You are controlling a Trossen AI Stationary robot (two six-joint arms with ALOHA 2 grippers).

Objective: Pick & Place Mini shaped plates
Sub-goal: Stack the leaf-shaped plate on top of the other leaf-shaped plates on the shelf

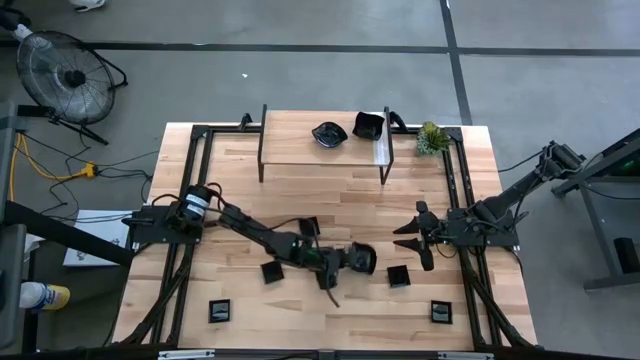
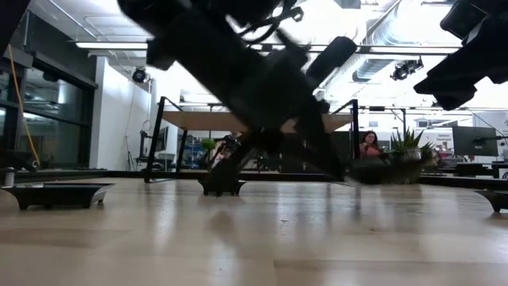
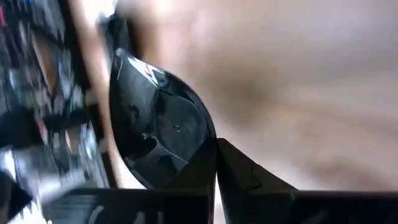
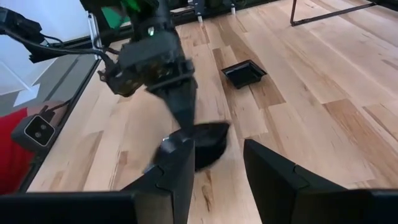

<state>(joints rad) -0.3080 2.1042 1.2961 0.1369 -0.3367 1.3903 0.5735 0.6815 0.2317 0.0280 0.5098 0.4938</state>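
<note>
Black and shiny, a leaf-shaped plate (image 3: 158, 130) sits pinched at its rim between the fingers of the left gripper (image 1: 348, 262). That gripper is closed on the plate, near the middle of the table (image 1: 330, 190), toward the front edge. In the left wrist view the plate looks smooth like glass, with bright spots of light on it and a curved edge. The right wrist view shows the same plate (image 4: 205, 142) from the other side, tilted, hanging from the left gripper (image 4: 186, 121) close above the wood.

Only the high view shows all the other plates. A square one (image 1: 272, 271) lies just beside the left arm, and another (image 1: 309, 227) is on its far side. One more square plate (image 1: 399, 276) lies near the right gripper (image 1: 420, 238). Two small ones (image 1: 219, 311) (image 1: 441, 312) sit by the front corners. Up on a raised wooden shelf (image 1: 290, 140) at the back rest a wavy plate (image 1: 328, 134) and a square one (image 1: 368, 125). A small green plant (image 1: 431, 138) stands beside the shelf.

The right gripper waits on the right side of the table, with its fingers apart and nothing between them.

The table is pale wood with long grain lines. The low view shows its top looking smooth and a bit glossy, and a person (image 2: 368, 144) far back in the room.
</note>
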